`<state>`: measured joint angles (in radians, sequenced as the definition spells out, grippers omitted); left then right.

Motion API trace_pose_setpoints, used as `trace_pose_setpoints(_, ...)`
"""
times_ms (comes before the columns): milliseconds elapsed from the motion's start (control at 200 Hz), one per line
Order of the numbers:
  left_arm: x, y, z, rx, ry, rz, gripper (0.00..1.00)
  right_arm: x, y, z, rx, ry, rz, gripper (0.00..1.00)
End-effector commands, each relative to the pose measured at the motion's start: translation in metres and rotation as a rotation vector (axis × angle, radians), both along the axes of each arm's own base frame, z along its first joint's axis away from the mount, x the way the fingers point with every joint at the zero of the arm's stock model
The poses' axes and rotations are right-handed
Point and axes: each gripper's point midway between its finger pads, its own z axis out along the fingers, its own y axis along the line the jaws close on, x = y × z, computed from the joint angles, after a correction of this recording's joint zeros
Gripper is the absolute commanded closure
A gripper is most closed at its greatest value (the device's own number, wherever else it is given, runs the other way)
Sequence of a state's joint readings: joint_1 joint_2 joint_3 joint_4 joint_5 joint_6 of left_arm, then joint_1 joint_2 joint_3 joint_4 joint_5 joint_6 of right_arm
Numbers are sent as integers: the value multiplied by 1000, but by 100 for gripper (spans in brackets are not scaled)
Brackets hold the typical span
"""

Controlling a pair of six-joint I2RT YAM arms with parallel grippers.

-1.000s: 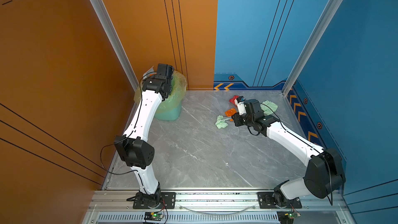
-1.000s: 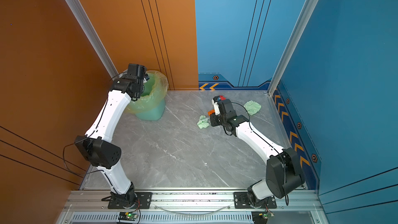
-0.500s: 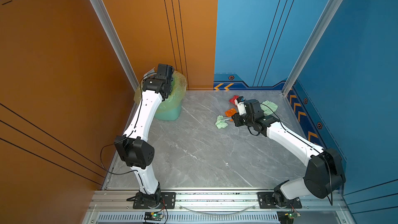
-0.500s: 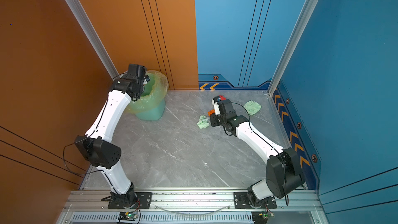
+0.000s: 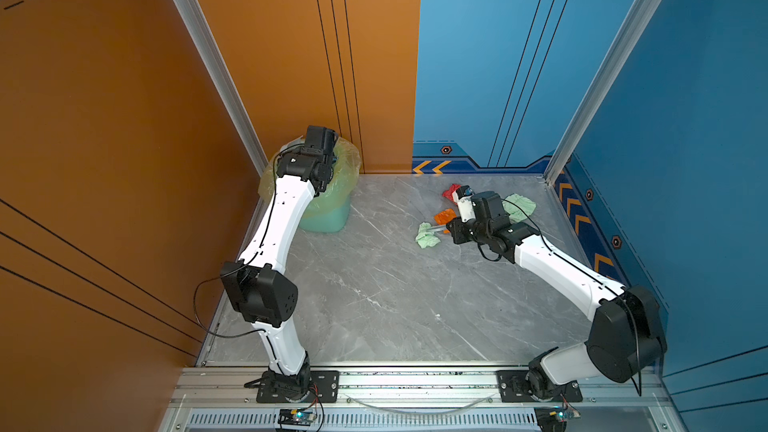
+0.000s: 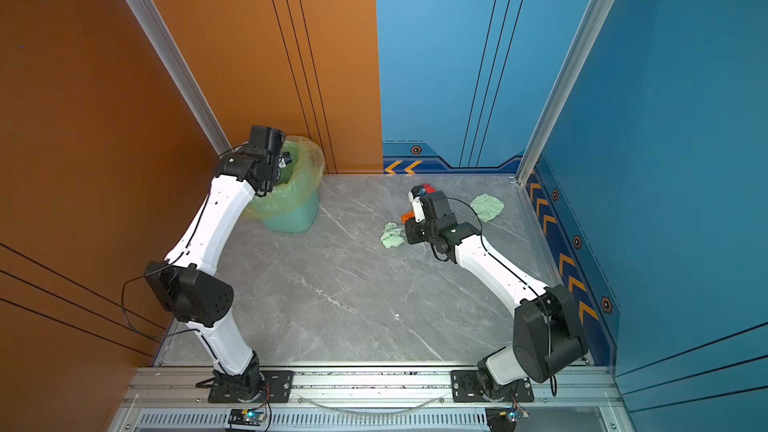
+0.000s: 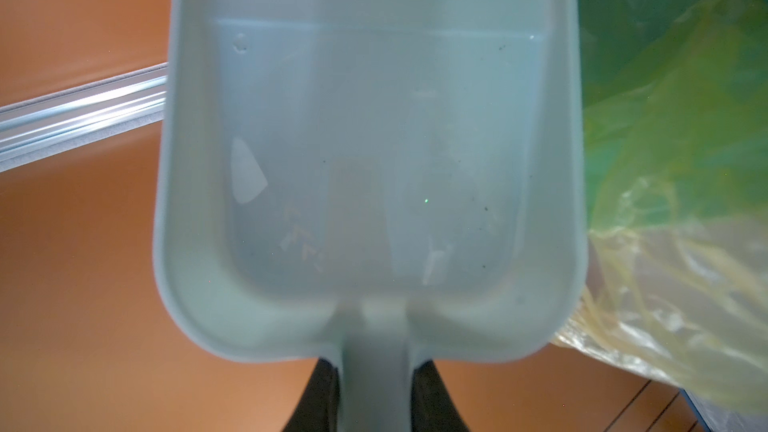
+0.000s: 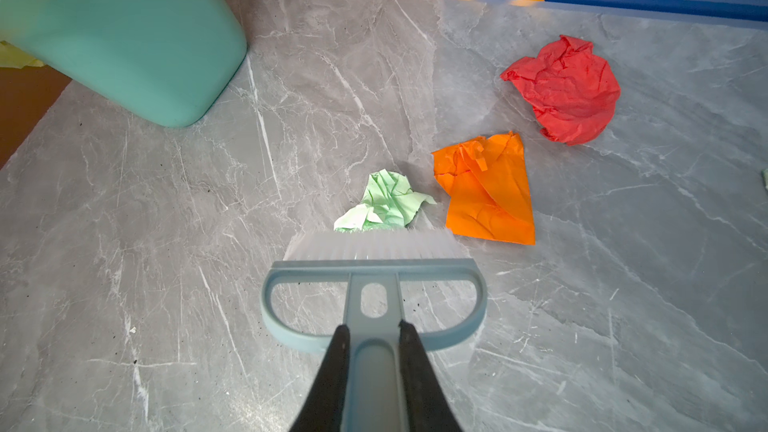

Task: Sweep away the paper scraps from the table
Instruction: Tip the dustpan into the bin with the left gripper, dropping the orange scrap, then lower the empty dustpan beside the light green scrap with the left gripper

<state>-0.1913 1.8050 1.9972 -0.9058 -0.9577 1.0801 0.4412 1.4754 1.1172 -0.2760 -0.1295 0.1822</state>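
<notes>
Clamping brush (image 8: 374, 270), right claw (image 8: 374, 331); dustpan (image 7: 370, 160), left claw (image 7: 376, 369).

The table (image 8: 124, 284) was grey, white-veined marble. Near the teal bin (image 8: 137, 47) lay a red scrap (image 8: 565, 89), an orange scrap (image 8: 486, 193) and a pale green scrap (image 8: 386, 201).

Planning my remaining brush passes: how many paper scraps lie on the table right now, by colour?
Pale green scraps: 2
Orange scrap: 1
Red scrap: 1
Total on the table: 4
</notes>
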Motion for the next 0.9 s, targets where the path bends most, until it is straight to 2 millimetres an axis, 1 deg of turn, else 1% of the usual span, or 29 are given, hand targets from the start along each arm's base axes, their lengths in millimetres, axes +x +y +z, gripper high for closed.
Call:
trace_pose_setpoints(0, -4, -2, 14, -32, -58, -9, 93, -1, 0, 6, 27, -14, -2, 100)
trace_pose_setpoints(145, -1, -3, 17, -75, -91, -15, 93, -1, -1, 7, 27, -17, -3, 100)
trace_pose_setpoints(290, 1, -6, 27, -124, -138, -29, 92, -1, -1, 7, 27, -15, -3, 100)
trace_pose_setpoints(330, 2, -5, 30, -158, -180, -13, 92, -1, -1, 6, 26, -13, -2, 100)
trace_pose_setpoints(466, 3, -3, 41, -184, -224, -8, 92, -1, -1, 7, 27, -14, -1, 100)
trace_pose_setpoints(571, 2, -7, 46, -234, -255, -28, 92, -1, 0, 8, 28, -16, 2, 100)
trace_pose_setpoints(646, 0, -13, 51, -307, -294, -53, 92, -1, -1, 8, 28, -15, 0, 100)
trace_pose_setpoints(691, 0, -24, 53, -387, -316, -97, 92, 0, 0, 8, 29, -15, 0, 100)
trace_pose_setpoints(896, -15, -49, 72, -688, -438, -168, 91, 0, 0, 12, 28, -18, 4, 100)
